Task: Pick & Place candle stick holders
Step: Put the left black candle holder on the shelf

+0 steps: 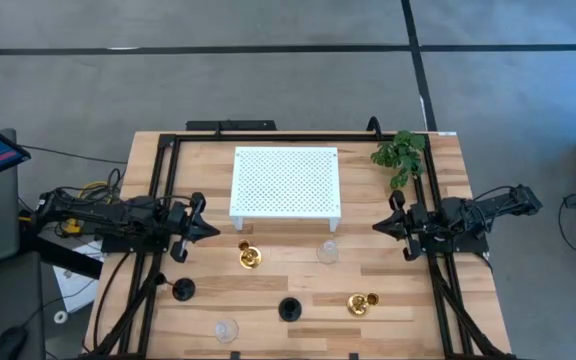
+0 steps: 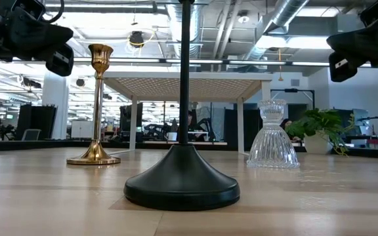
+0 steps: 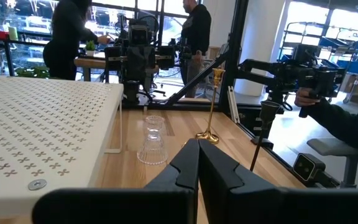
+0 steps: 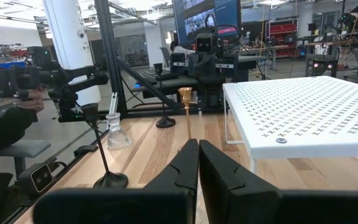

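Six candle stick holders stand upright on their round bases on the wooden table. The two gold ones are at the middle (image 1: pixel 250 257) and the near right (image 1: pixel 361 303). The two black ones are at the near left (image 1: pixel 182 290) and the near middle (image 1: pixel 289 309). The two clear glass ones are at the middle right (image 1: pixel 327 251) and the near edge (image 1: pixel 226 329). My left gripper (image 1: pixel 213 228) hovers shut at the left, clear of them, its fingers together in the left wrist view (image 3: pixel 197 168). My right gripper (image 1: pixel 378 226) hovers shut at the right, its fingers together in the right wrist view (image 4: pixel 197 165).
A white perforated platform (image 1: pixel 285 182) stands on legs at the far middle of the table. A green plant sprig (image 1: pixel 400 155) sits at the far right corner. Black frame rails (image 1: pixel 158 200) run along both sides. People stand in the room beyond the table.
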